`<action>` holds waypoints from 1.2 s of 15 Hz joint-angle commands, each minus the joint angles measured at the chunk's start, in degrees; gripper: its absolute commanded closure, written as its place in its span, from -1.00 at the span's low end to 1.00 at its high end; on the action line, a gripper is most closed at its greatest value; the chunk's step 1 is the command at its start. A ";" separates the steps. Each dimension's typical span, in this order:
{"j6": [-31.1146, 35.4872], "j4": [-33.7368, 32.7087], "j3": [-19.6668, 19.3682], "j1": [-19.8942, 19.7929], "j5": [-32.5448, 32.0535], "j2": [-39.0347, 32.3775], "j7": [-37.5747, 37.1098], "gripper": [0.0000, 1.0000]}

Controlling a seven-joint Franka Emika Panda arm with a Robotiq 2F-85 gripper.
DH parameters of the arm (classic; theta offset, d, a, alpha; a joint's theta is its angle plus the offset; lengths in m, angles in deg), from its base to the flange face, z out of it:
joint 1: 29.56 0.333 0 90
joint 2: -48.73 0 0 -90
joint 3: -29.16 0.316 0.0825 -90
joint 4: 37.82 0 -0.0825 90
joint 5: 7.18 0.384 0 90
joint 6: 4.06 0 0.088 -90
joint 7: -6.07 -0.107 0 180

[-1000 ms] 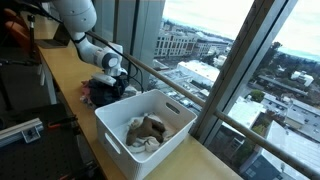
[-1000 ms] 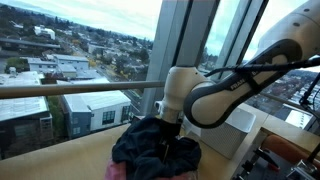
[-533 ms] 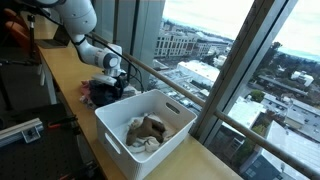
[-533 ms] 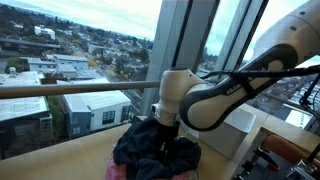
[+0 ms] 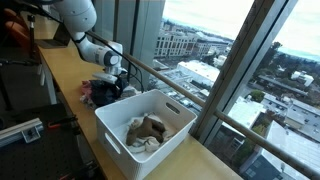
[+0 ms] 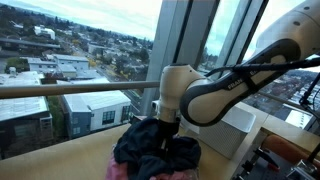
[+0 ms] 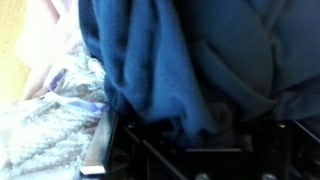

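hand [image 6: 164, 124] in dark blue cloth [image 6: 148, 148], white bin [image 5: 166, 154] beside

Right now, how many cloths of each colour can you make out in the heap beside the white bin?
Dark blue cloth: 1
White knit cloth: 1
Pink cloth: 1
Total: 3 in view. The folds may hide more underneath.
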 commanded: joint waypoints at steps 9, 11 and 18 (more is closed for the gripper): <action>-3.99 1.33 0.76 -5.35 2.62 12.09 2.83 0.96; -4.65 0.89 0.72 -6.69 3.31 15.10 3.60 1.00; -7.54 1.95 0.87 -11.35 7.11 29.38 7.19 1.00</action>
